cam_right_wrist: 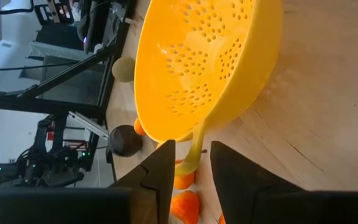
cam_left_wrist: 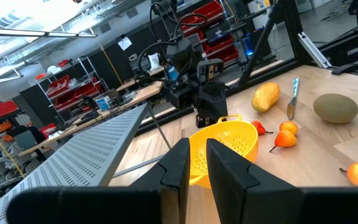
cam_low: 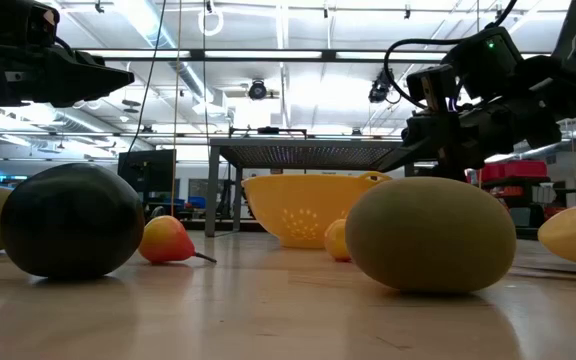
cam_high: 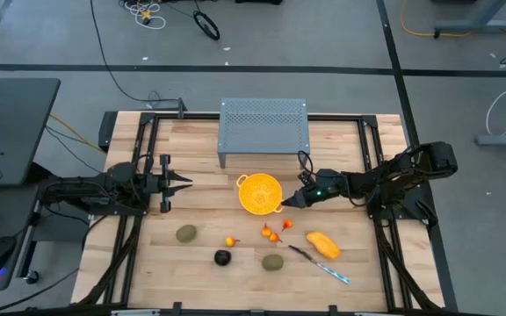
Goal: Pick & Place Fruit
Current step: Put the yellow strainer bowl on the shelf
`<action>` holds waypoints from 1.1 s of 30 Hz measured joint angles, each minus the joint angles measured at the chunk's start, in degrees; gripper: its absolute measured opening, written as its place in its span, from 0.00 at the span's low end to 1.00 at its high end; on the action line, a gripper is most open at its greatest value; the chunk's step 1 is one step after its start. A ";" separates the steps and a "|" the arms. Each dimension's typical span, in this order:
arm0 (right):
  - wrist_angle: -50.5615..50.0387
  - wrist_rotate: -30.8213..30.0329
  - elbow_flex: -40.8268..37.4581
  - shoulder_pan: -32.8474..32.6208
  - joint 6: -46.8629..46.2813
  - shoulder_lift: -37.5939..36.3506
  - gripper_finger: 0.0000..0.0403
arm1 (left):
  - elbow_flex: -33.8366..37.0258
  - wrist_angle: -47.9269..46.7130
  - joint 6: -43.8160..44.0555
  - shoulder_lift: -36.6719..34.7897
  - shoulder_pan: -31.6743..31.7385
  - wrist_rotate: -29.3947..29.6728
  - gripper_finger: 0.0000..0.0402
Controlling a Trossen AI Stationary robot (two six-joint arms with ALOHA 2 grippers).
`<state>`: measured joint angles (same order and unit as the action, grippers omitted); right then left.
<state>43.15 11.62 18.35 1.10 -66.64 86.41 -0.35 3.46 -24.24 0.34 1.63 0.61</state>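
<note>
Straddling the colander's handle (cam_right_wrist: pixel 196 149), the fingers (cam_right_wrist: pixel 160 171) of my right gripper (cam_high: pixel 288 201) stand a narrow gap apart, one on either side of the thin yellow tab; from the wrist camera I cannot tell whether they are actually pressing on it. That gripper sits at the right-hand rim of the yellow colander (cam_high: pixel 260 192), near the middle of the wooden table (cam_high: pixel 191 140), just in front of a grey perforated metal stand (cam_high: pixel 264 129).

My left gripper (cam_high: pixel 185 183) waits over the table's left side, its fingers (cam_left_wrist: pixel 178 163) drawn close with only a slim gap and nothing between them.

All the fruit lies on the table in front of the colander: a yellow-orange oblong (cam_high: pixel 322 244) at right, two olive-green ovals (cam_high: pixel 186 233) (cam_high: pixel 273 262), a dark ball (cam_high: pixel 222 257), and small orange-red pieces (cam_high: pixel 272 232) (cam_high: pixel 231 241). A slim knife (cam_high: pixel 320 264) rests just in front of the oblong.
</note>
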 joint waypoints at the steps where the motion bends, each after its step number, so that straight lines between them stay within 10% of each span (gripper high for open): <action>1: 0.01 0.00 0.00 0.00 -0.01 0.00 0.26 | 0.01 0.00 -0.01 0.02 0.00 -0.01 0.16; 33: 0.11 0.51 0.00 0.00 0.46 0.00 0.16 | 0.01 0.00 0.01 0.02 0.00 0.01 0.16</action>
<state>43.26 12.13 18.35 1.10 -66.18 86.41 -0.34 3.46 -24.23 0.36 1.63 0.62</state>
